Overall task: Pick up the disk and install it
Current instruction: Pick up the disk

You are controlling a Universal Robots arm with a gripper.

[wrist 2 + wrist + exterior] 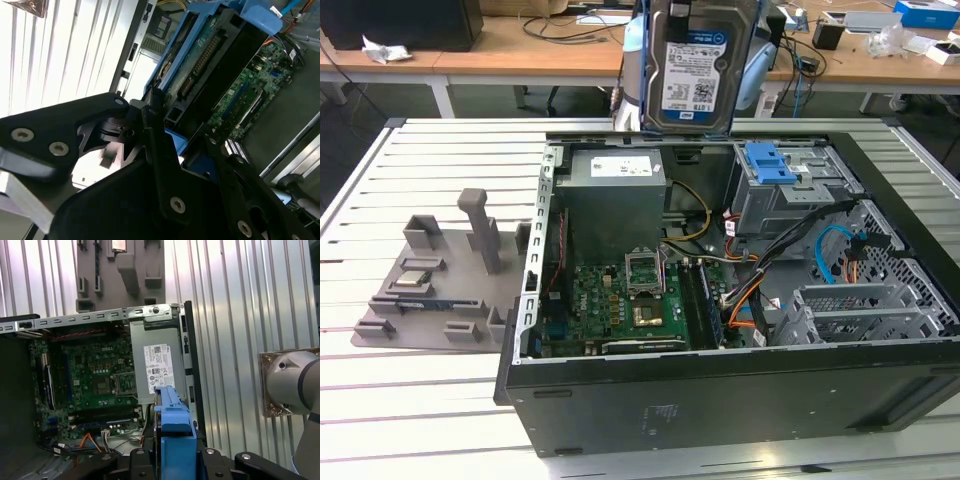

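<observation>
We see the disk (698,65) held upright above the open computer case (720,400), the hand (172,459) clamped tight on it; we judge it rigid, dense, smooth-sided and shock-sensitive, best gripped on its metal body, clear of connectors.

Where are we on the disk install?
Pickup looks done: the flat silver-metal disk with the white-and-blue label is lifted, upright above the open black computer case. In hand: the hand is shut on it. Left: it is not yet in the blue-topped grey drive bay.
</observation>
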